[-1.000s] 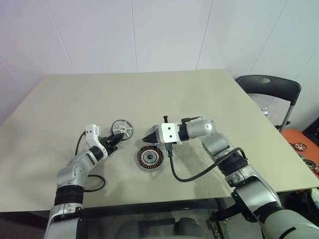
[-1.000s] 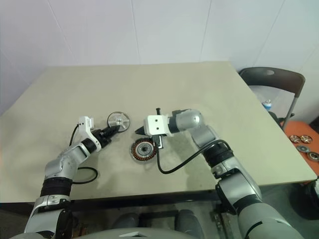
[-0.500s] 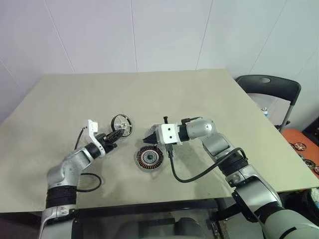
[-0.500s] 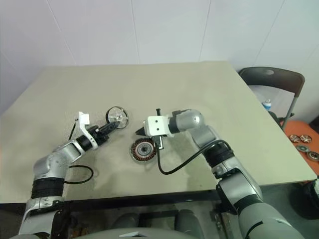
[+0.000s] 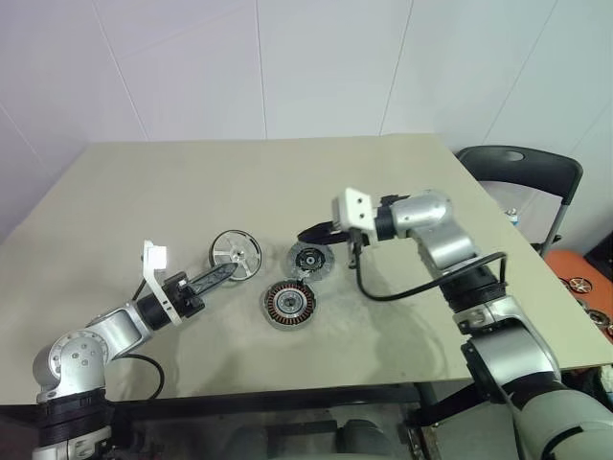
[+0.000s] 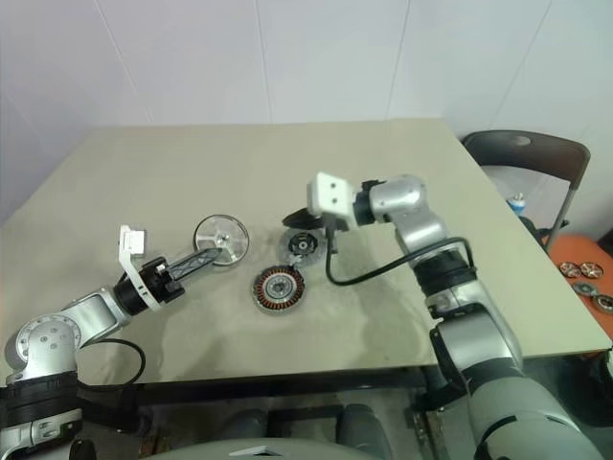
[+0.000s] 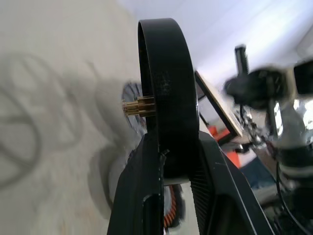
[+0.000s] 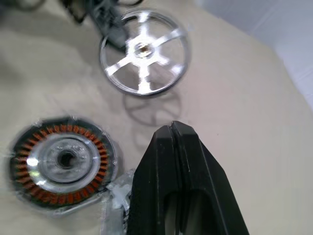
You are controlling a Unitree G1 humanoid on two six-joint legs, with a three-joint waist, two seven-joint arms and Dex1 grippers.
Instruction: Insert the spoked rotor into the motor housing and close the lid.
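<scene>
The spoked rotor (image 5: 236, 256) is a shiny silver wheel, raised a little above the table with its shadow under it. My left gripper (image 5: 218, 277) is shut on its near rim; in the left wrist view the rim (image 7: 164, 93) stands edge-on between the fingers (image 7: 142, 196). The motor housing (image 5: 288, 305) with its copper windings lies just right of the rotor, towards the front. The grey lid (image 5: 310, 259) lies flat behind the housing. My right gripper (image 5: 305, 236) hovers shut well above the table, seen by the lid's far edge, holding nothing. The right wrist view looks down on the rotor (image 8: 143, 51) and housing (image 8: 63, 161).
The beige table (image 5: 192, 182) stretches far behind the parts. A dark chair (image 5: 517, 168) stands off its right edge, with metal discs on an orange surface nearer to me. A black cable (image 5: 383, 287) hangs from my right arm over the table.
My left gripper closed on the rotor, lifted it off the table and drew back towards me. My right gripper rose and moved right, uncovering the lid.
</scene>
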